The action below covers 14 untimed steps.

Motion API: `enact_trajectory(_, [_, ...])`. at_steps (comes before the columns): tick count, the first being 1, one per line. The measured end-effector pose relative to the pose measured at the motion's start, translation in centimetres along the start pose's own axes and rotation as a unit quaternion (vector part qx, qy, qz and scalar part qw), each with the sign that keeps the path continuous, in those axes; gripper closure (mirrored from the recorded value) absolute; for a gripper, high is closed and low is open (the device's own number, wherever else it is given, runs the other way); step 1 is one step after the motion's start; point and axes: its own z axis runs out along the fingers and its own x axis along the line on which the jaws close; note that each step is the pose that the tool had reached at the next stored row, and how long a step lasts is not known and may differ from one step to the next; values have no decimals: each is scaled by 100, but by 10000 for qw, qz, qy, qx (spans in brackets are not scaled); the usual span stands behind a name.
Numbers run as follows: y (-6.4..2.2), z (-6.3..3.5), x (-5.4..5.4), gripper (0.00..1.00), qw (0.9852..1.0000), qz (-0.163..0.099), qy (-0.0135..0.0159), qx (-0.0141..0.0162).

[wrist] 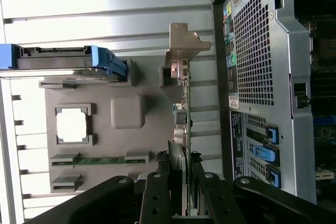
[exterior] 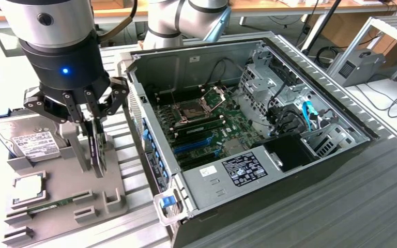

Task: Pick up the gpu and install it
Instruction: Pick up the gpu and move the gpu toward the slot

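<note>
Progress: early stage, judged from how things lie. The gpu point(exterior: 99, 150) hangs on edge from the tool, out of its slot, above the grey parts holder point(exterior: 60, 181), on the table point(exterior: 364, 206) beside the open computer case point(exterior: 205, 57). Nothing is installed yet. The blue expansion slots point(exterior: 195, 147) on the motherboard point(exterior: 212, 129) are bare, and the card is well apart from them, outside the case wall. The card's lower edge has cleared the holder slot; it looks well raised.

Wrist view: gpu point(wrist: 179, 103) seen edge-on, with its silver end bracket at the far end, just beside the case's perforated rear panel point(wrist: 257, 51). Holder point(wrist: 126, 111) lies beneath it.

Tool point(exterior: 93, 121): pointing straight down over the holder, mostly closed. The fingers are drawn in on either side of the card's upper edge. In the wrist view the tool point(wrist: 180, 171) has the thin card running between its dark fingers with no clear gap on either side. Judgement: clamped on the gpu, touching nothing else.

Other parts on the holder, untouched:
- hard drive point(exterior: 33, 139) in its blue frame point(wrist: 63, 59)
- square processor point(exterior: 27, 187) point(wrist: 72, 125)
- narrow green memory stick point(exterior: 47, 206) point(wrist: 100, 159)

Left to do: carry across into the case, seat the card in a slot
</note>
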Motion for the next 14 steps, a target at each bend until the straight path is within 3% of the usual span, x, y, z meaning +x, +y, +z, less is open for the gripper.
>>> enact_trajectory(14, [2, -49, -1, 74, 10000, 0, 0, 0])
